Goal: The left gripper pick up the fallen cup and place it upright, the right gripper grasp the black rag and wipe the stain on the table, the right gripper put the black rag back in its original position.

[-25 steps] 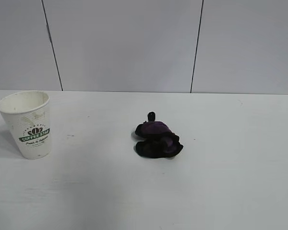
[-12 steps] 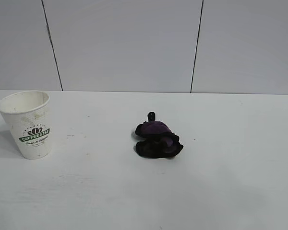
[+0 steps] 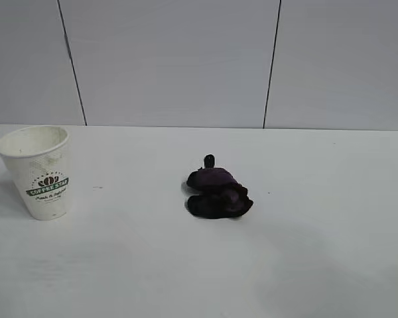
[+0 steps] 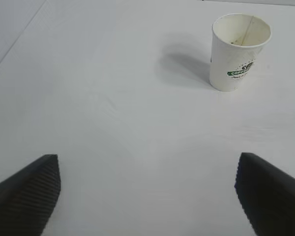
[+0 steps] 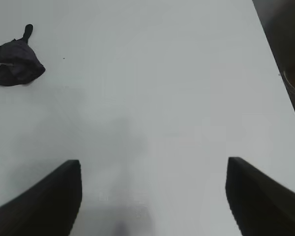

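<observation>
- From the exterior camera I see the white paper cup with dotted embossing and a green "COFFEE STAR" logo (image 3: 38,171) standing upright on the wide, flat, matte white table (image 3: 318,232), over at the left of that view, mouth up.
- The small bunched lump of black-purple cloth, the black rag (image 3: 217,191), lies on the table near the middle of that view, well apart from the cup, with a little nub of fabric sticking up at its far side.
- Behind the table runs a grey panelled wall (image 3: 172,63) with dark vertical seams.
- Neither arm shows in the exterior camera; I only get them through their wrist cameras.
- My left gripper (image 4: 147,196), the black claw with two wedge-shaped ribbed fingers (image 4: 27,191), hangs over bare tabletop with its fingers spread wide and nothing between them. The cup (image 4: 240,51) stands ahead of it, well apart, throwing a soft shadow on the table.
- My right gripper (image 5: 152,196), a black two-fingered claw, also has its fingers (image 5: 49,196) apart and empty, over bare table. The rag (image 5: 17,64) lies well ahead and off to one side, untouched; the table edge (image 5: 278,73) runs along the other side.
- I can make out no stain on the white surface in any view.
</observation>
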